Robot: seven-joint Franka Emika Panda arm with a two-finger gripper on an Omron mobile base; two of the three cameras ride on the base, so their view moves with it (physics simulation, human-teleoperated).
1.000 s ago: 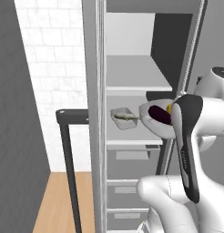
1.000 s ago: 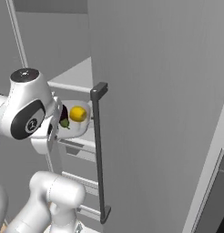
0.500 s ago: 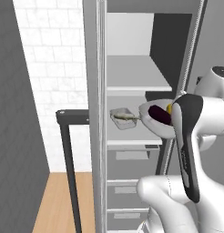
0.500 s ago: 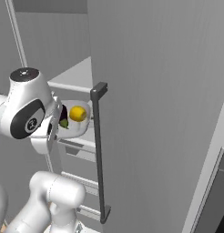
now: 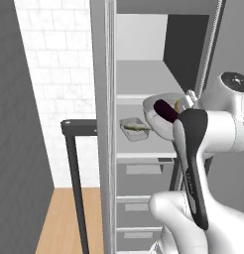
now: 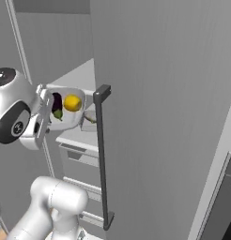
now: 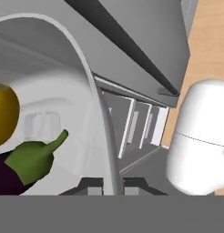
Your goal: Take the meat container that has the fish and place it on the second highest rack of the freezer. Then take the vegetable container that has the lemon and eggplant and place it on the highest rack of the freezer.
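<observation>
Pale vegetable container (image 6: 65, 114), lemon (image 6: 73, 102) and eggplant (image 6: 57, 102) aboard, sat clamped by its rim in the end effector (image 7: 112, 184) at centre-left, fish container (image 5: 135, 128) shelved beyond.

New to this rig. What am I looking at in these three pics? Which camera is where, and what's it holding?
It is a rendered kitchen with a white robot arm on a base that drives, working at an open freezer. Two pictures come from cameras on the base, behind the arm to its left and right. The third comes from a camera on the hand, looking along the claw.

The claw is shut on the rim of the vegetable container, a pale bowl holding a yellow lemon and a dark purple eggplant. The arm holds it up in front of the freezer shelves, not yet on a rack.

Deeper in, the fish container already sits on a rack, with another rack above it and drawers below. The dark vertical bar is the freezer door handle.
</observation>
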